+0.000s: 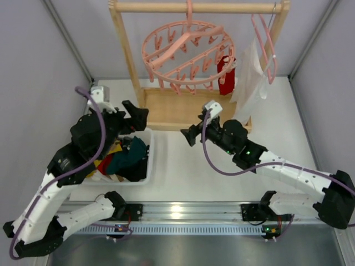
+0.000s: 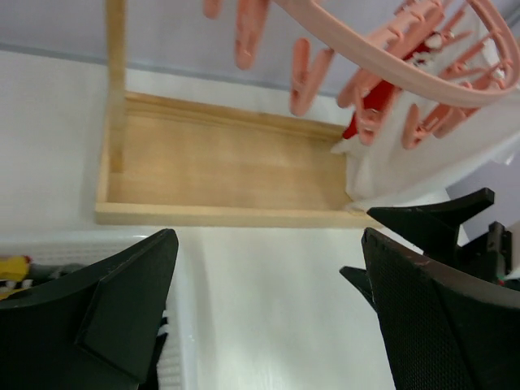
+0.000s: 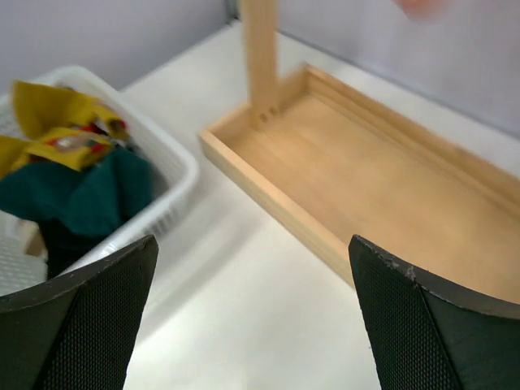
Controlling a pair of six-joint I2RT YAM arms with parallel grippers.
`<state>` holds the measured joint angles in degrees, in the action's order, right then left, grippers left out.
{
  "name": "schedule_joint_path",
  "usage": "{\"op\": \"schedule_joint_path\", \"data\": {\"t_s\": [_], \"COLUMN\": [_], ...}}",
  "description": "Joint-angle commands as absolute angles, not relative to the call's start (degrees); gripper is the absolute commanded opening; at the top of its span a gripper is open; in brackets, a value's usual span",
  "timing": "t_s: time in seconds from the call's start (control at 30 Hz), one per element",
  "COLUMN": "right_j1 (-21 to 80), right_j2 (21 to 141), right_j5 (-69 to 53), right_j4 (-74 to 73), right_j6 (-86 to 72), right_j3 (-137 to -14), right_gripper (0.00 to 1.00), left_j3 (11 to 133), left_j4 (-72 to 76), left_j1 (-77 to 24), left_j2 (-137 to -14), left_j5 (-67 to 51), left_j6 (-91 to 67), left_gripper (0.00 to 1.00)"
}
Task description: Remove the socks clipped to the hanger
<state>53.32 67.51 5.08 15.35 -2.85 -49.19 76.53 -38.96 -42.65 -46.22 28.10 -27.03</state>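
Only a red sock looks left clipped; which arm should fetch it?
Right. The red sock hangs on the hanger's right side, nearer the open, empty right gripper; the left gripper is farther away.

hanger: cut off at top edge | red sock: mostly hidden (behind clips)

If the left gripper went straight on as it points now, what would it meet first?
Probably the pink hanger, ahead of the left gripper's open jaws. Depth is unclear.
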Motion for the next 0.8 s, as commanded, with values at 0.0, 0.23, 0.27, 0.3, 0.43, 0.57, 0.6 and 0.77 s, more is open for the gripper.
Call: {"op": "schedule_joint_path", "data": {"t_s": [0.0,0.23,0.27,0.3,0.43,0.57,0.6,0.77], "right_j1": [48.01,41.93,41.66,41.31,41.13,40.87,40.7,40.69], "right_j2": [60.4,52.91,52.65,52.39,51.59,51.59,51.5,50.54], "right_j5": [9.05,10.98,11.07,10.99,10.72,10.72,10.72,10.72], "right_j4": [9.25,3.08,3.08,3.16,3.6,3.69,3.87,4.04], "right_j6": [-8.26,-9.14,-9.23,-9.32,-9.67,-9.93,-10.11,-10.28], "right_j3": [-43.17,-39.03,-38.85,-38.59,-37.36,-37.18,-37.09,-37.09], "right_gripper": [0.96,0.96,0.95,0.96,0.96,0.96,0.96,0.96], "left_j3": [79.62,94.03,96.74,97.81,102.12,104.5,104.5,102.93], "left_j4": [-33.22,-33.31,-33.31,-33.22,-33.31,-33.22,-32.7,-29.63], "left_j1": [-42.54,-49.99,-52.1,-52.64,-52.82,-52.21,-51.77,-45.19], "left_j2": [-53.92,-72.3,-73.73,-75.13,-80.06,-82.26,-82.44,-82.0], "left_j5": [16.63,15.64,17.82,19.15,26.79,36.81,37.78,36.83], "left_j6": [-31.37,-28.48,-28.48,-28.91,-29.18,-29.88,-29.8,-30.41], "left_gripper": [0.98,0.97,0.97,0.97,0.96,0.98,0.98,0.98]}}
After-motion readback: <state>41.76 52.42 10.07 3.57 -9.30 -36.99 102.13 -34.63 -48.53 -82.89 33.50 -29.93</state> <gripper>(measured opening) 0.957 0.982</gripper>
